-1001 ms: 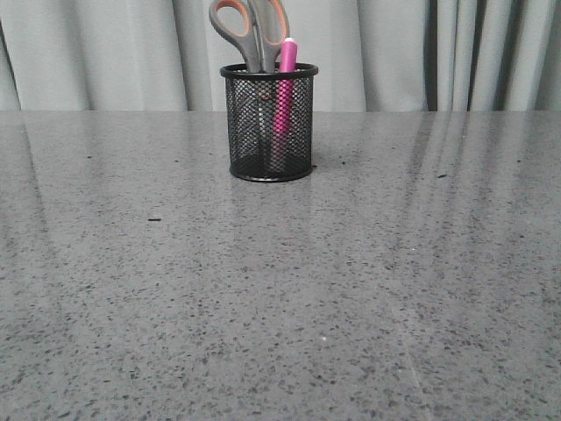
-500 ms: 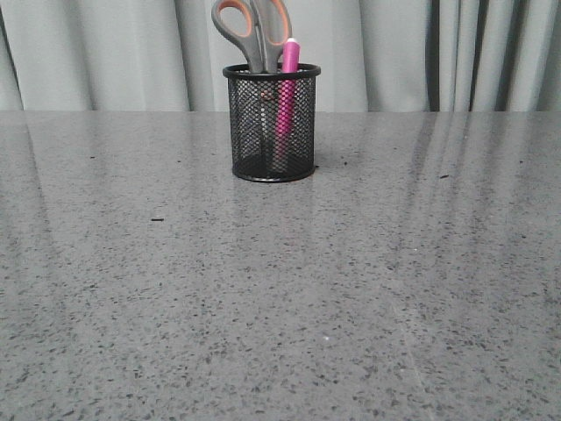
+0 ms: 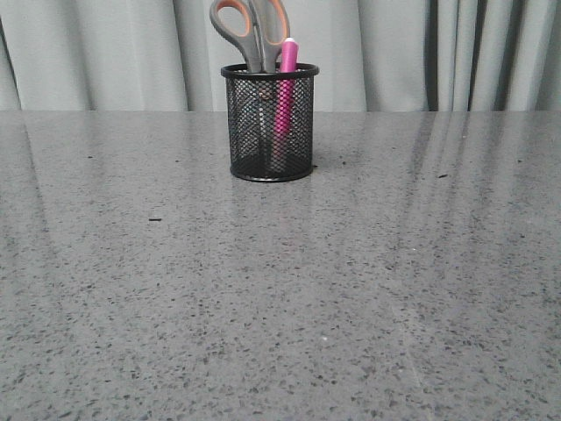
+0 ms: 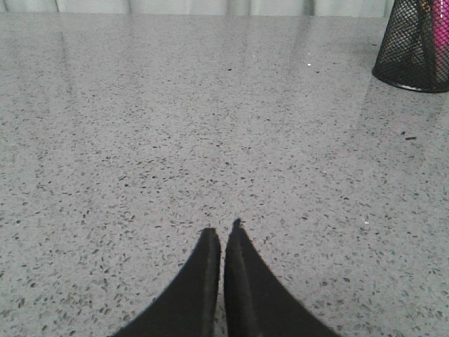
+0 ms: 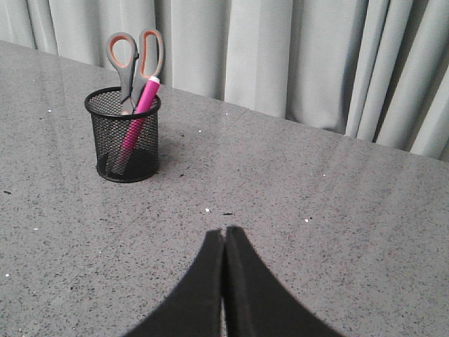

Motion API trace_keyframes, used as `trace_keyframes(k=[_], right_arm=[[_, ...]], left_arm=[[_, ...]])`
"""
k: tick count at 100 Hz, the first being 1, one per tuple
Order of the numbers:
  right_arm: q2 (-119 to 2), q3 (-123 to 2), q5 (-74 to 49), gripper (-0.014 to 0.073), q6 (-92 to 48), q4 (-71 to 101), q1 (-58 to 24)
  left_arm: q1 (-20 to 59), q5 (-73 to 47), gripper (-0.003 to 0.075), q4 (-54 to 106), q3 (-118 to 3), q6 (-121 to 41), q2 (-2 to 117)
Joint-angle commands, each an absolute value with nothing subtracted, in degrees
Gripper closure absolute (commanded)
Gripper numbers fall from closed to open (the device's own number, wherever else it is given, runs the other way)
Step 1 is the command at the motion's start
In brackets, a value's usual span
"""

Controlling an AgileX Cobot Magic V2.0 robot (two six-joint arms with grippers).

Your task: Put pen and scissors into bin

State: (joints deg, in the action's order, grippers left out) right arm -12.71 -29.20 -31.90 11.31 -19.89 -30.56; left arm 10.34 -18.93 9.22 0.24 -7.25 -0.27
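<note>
The black mesh bin (image 3: 270, 123) stands upright at the back of the grey table, left of centre. Inside it stand the scissors (image 3: 249, 31), handles up, and the magenta pen (image 3: 285, 88), leaning beside them. The right wrist view shows the bin (image 5: 126, 137) with scissors (image 5: 133, 60) and pen (image 5: 137, 119) well ahead of my right gripper (image 5: 224, 230), which is shut and empty. My left gripper (image 4: 222, 226) is shut and empty over bare table, with the bin (image 4: 415, 45) far off at the frame's corner. Neither gripper appears in the front view.
A speckled grey tabletop (image 3: 351, 289) spreads around the bin. Pale grey curtains (image 3: 421, 53) hang behind the table's far edge. A small dark speck (image 3: 155, 218) lies on the table left of the bin.
Only a slight shift of the image by a few pixels; the bin, scissors and pen stay put.
</note>
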Motion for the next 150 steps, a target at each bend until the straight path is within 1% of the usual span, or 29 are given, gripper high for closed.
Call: trace_keyframes(k=[1, 75, 109, 125, 139, 150], right_arm=[[-13.2, -30.5, -27.8, 0.0659, 11.2, -20.9, -30.4], [-13.2, -30.5, -27.8, 0.0659, 11.2, -20.9, -30.4], [-13.2, -21.9, -25.2, 0.0659, 11.2, -23.5, -30.4], [-13.1, -21.4, -25.6, 0.0659, 11.2, -23.5, -30.4], [-10.5, -21.1, -26.4, 0.0659, 11.2, -23.5, -30.3], [-8.6, -19.5, -25.6, 0.0659, 11.2, -24.2, -27.8]], left_arm=[[10.2, -16.0, 0.0740, 10.2, 1.7, -6.7, -2.0], [10.2, -15.9, 0.0740, 10.2, 1.7, -6.7, -2.0], [10.2, -15.9, 0.0740, 10.2, 1.7, -6.7, -2.0], [10.2, -15.9, 0.0740, 10.2, 1.7, -6.7, -2.0], [10.2, -15.9, 0.0740, 10.2, 1.7, -6.7, -2.0], [10.2, -15.9, 0.0740, 10.2, 1.7, -6.7, -2.0]])
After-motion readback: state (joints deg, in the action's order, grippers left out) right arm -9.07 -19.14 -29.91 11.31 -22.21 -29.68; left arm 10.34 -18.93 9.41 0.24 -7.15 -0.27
